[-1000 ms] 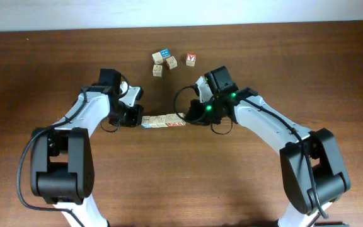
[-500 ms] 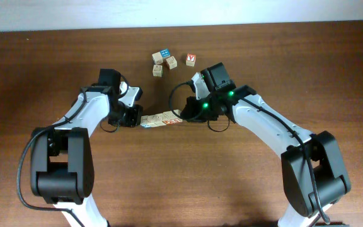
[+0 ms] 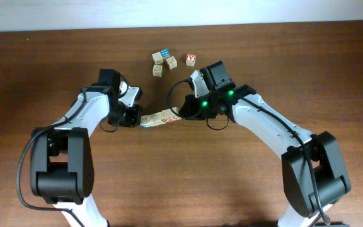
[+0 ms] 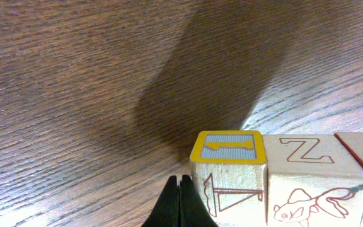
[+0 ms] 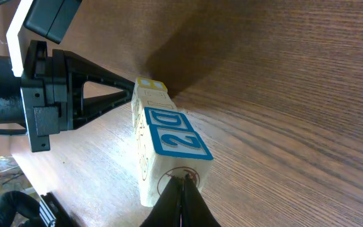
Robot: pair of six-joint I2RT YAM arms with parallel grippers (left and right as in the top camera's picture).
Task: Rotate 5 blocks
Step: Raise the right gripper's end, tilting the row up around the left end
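- Lifted up since a second ago, the right end of the row of pale wooden letter blocks point(image 3: 160, 118) now sits higher, so the row lies slanted.
- Right gripper point(image 3: 183, 113): black fingers clenched together on nothing, tip against the row's right end face.
- Left gripper point(image 4: 181, 189): likewise clenched empty, tip just beside the yellow-framed end block point(image 4: 227, 146).
- Well apart, farther back on the dark brown wooden table point(image 3: 307, 57), stand a blue-topped cube point(image 3: 164, 53) and a red "V" cube point(image 3: 191, 59).
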